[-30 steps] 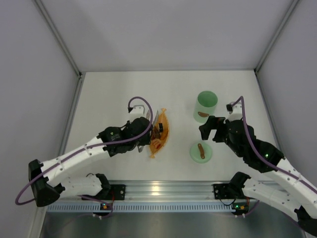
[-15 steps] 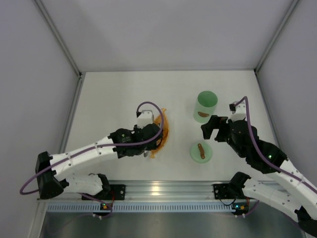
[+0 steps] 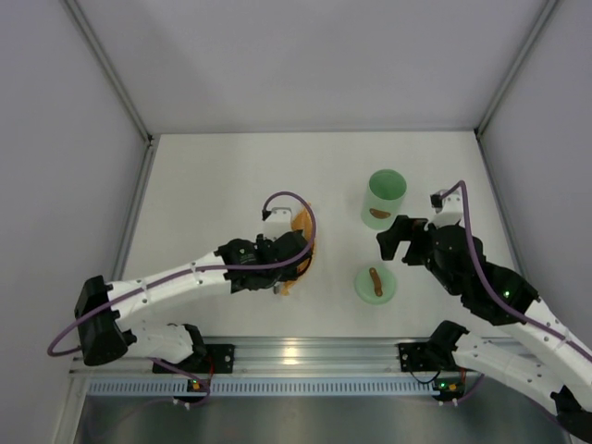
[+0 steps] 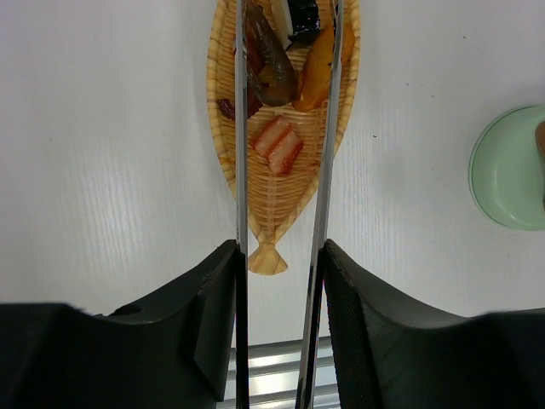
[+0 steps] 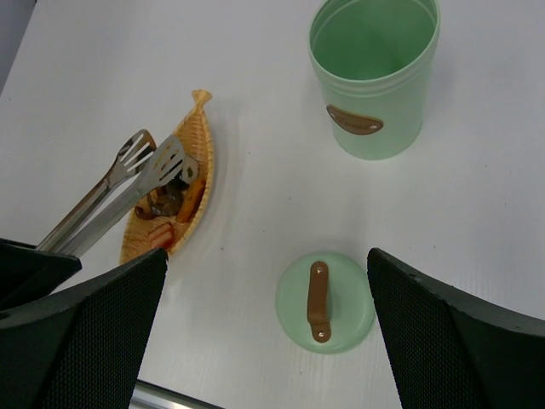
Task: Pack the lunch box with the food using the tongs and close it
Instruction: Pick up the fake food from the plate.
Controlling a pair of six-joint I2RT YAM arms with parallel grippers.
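Note:
The lunch box [image 3: 384,196] is a mint-green tub that stands upright and open; inside it [image 5: 375,77] I see no food. My left gripper [image 4: 279,256] is shut on the tongs [image 4: 324,170], one silver arm pressed against each finger. The tongs' tips [image 5: 157,162] hover slightly apart over the food [image 4: 277,81], brown and reddish pieces lying on the orange leaf-shaped tray [image 4: 277,200]. In the top view the left gripper [image 3: 277,254] covers most of that tray. My right gripper [image 5: 266,254] hangs open above the table, just right of the lunch box and over its lid.
The flat green lid [image 5: 324,302] with a brown handle lies on the table in front of the lunch box and to the right of the tray [image 3: 310,242]. Grey walls enclose the white table, and an aluminium rail [image 3: 305,356] runs along its near edge.
My left arm has moved slightly right and back with the tongs, so its wrist now sits over the tray's near end. The right gripper shifted only slightly.

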